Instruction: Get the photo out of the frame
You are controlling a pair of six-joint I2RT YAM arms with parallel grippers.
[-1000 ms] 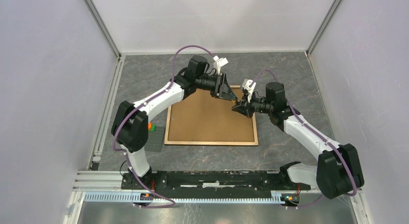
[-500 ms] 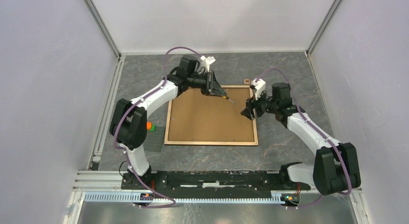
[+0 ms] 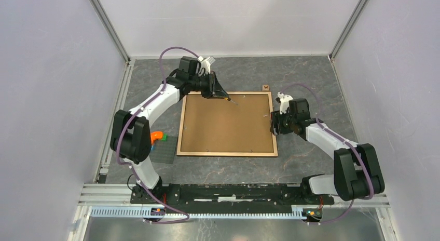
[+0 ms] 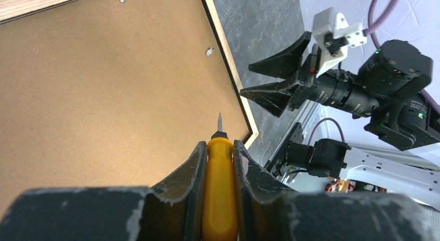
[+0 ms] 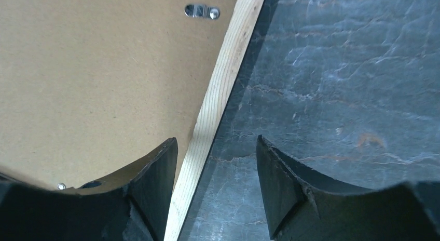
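The frame (image 3: pixel 227 124) lies face down on the table, its brown fibreboard back up and edged in light wood. The photo is hidden under that back. My left gripper (image 3: pixel 220 93) hovers over the frame's far edge, shut on a yellow-handled screwdriver (image 4: pixel 220 189) whose metal tip (image 3: pixel 235 103) points down over the board. My right gripper (image 3: pixel 273 125) stands open astride the frame's right edge (image 5: pixel 228 80), one finger over the board and the other over the table. Small metal clips (image 5: pixel 201 11) sit along the back's rim.
A small brown piece (image 3: pixel 265 87) lies on the table just beyond the frame's far right corner. A dark grey baseplate (image 3: pixel 165 150) with an orange and a green brick (image 3: pixel 157 136) lies left of the frame. White walls enclose the table.
My left arm has drawn back toward the far left with the screwdriver. My right gripper has opened and moved from the frame's far right part out to its right edge.
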